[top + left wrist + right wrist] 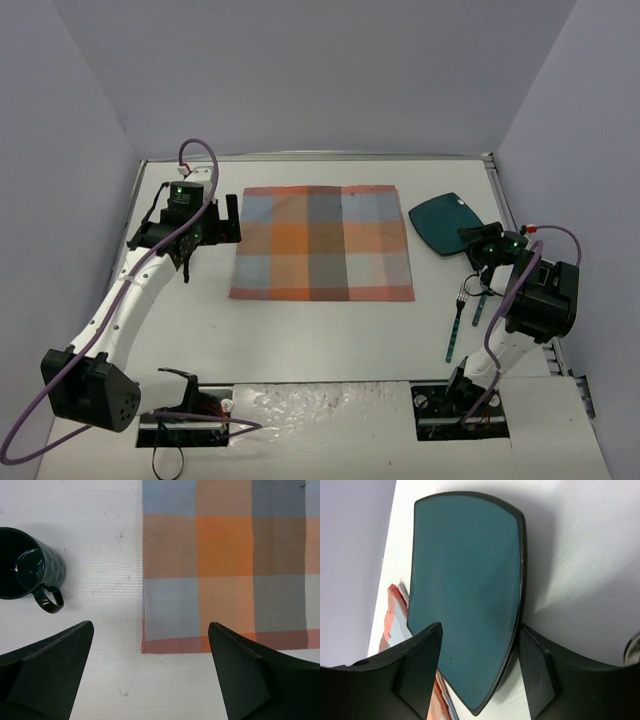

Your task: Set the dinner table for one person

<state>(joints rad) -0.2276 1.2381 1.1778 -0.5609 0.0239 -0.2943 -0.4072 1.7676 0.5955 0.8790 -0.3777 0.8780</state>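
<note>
The white dinner table (330,335) carries a plaid placemat (322,243) at its middle. A teal plate (445,222) lies at the right, beside the mat. My right gripper (472,240) is at the plate's near rim. In the right wrist view its jaws (480,630) are open and straddle the rim of the plate (465,580), one finger over the plate's face and the other beside its edge. My left gripper (232,222) hovers wide open and empty over the placemat's left edge (150,605). A dark mug (25,565) stands to the left of it.
A fork with a teal handle (456,325) and a second teal-handled utensil (478,308) lie on the table under the right arm. Grey walls close in the table on three sides. The placemat's corner (395,615) shows past the plate.
</note>
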